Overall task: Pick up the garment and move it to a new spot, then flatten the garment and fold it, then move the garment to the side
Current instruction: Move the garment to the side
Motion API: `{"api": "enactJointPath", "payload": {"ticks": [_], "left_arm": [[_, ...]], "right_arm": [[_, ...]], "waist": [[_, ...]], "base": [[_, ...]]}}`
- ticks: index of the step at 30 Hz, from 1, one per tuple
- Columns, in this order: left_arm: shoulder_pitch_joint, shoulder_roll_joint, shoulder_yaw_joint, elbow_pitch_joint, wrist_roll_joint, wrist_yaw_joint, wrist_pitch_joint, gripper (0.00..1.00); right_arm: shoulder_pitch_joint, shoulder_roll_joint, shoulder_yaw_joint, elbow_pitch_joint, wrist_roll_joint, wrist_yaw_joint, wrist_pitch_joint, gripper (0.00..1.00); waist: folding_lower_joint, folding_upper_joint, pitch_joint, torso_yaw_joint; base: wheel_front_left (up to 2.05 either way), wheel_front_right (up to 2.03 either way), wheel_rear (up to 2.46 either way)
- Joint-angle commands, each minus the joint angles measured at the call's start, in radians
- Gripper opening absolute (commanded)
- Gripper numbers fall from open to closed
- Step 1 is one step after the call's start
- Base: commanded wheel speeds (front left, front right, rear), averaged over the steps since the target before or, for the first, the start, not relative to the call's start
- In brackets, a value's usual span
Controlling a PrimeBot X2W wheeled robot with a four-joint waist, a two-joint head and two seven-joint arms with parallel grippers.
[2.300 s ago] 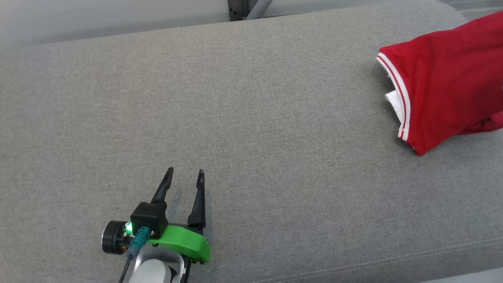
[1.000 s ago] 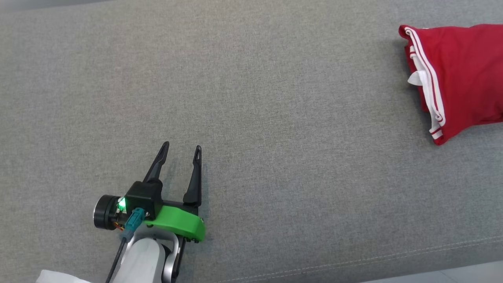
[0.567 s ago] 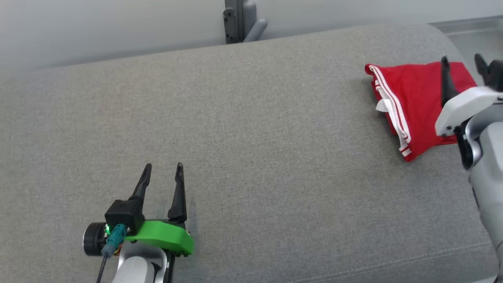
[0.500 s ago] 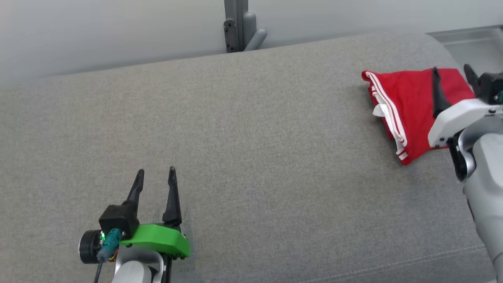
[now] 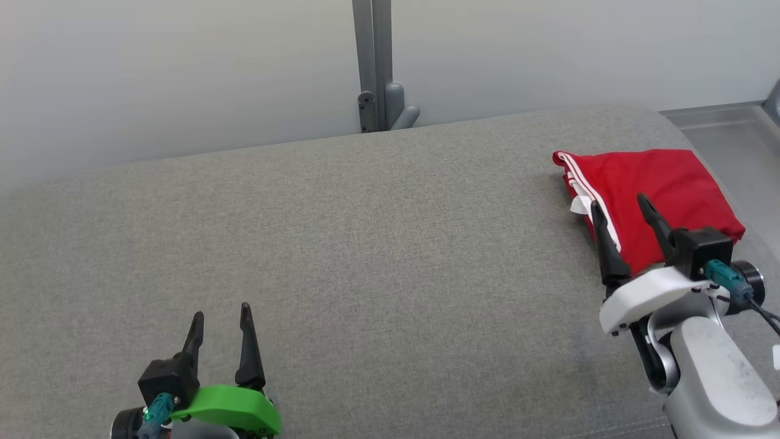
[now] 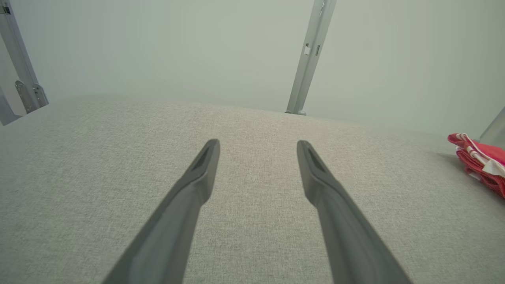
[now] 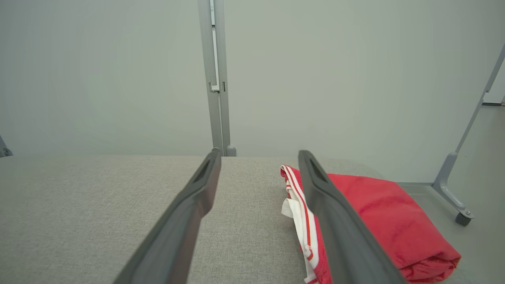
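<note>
The garment (image 5: 661, 189) is red with white stripes along one edge, folded into a compact bundle at the far right of the grey padded surface (image 5: 378, 244). It also shows in the right wrist view (image 7: 378, 213) and at the right edge of the left wrist view (image 6: 483, 161). My right gripper (image 5: 618, 207) stands open just in front of the bundle's near left edge, its fingers empty. Far from it, at the lower left, my left gripper (image 5: 220, 312) is open and empty above bare fabric.
A pale wall with a grey metal post (image 5: 373, 67) rises behind the surface. To the right of the bundle the surface ends at a grey floor (image 5: 725, 131), where a frame leg with a caster (image 7: 459, 215) stands.
The head camera has tilted up, bringing the wall into view. My right gripper has drawn back toward me from over the garment to its near edge. The garment lies still.
</note>
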Motion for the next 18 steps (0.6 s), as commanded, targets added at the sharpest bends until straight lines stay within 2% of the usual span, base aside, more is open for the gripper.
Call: {"api": "enactJointPath", "payload": {"ticks": [1, 7, 18], "left_arm": [[0.017, 0.003, 0.003, 0.004, 0.003, 0.005, -0.002, 1.0], [0.036, 0.004, 0.011, 0.009, 0.039, 0.01, -0.002, 1.0], [0.065, 0.004, 0.021, -0.019, 0.072, 0.013, -0.002, 1.0]], "right_arm": [[0.05, 0.019, -0.02, -0.043, -0.027, -0.002, 0.003, 1.0], [0.184, 0.107, -0.084, -0.184, -0.093, -0.002, 0.018, 1.0], [0.32, 0.156, -0.067, -0.317, -0.105, -0.002, 0.05, 1.0]], "waist": [[0.0, 0.0, -0.006, 0.016], [0.0, 0.0, -0.007, 0.044], [0.0, 0.0, -0.004, 0.063]], "base": [[0.0, 0.0, 0.0], [0.0, 0.0, 0.0], [0.0, 0.0, 0.0]]}}
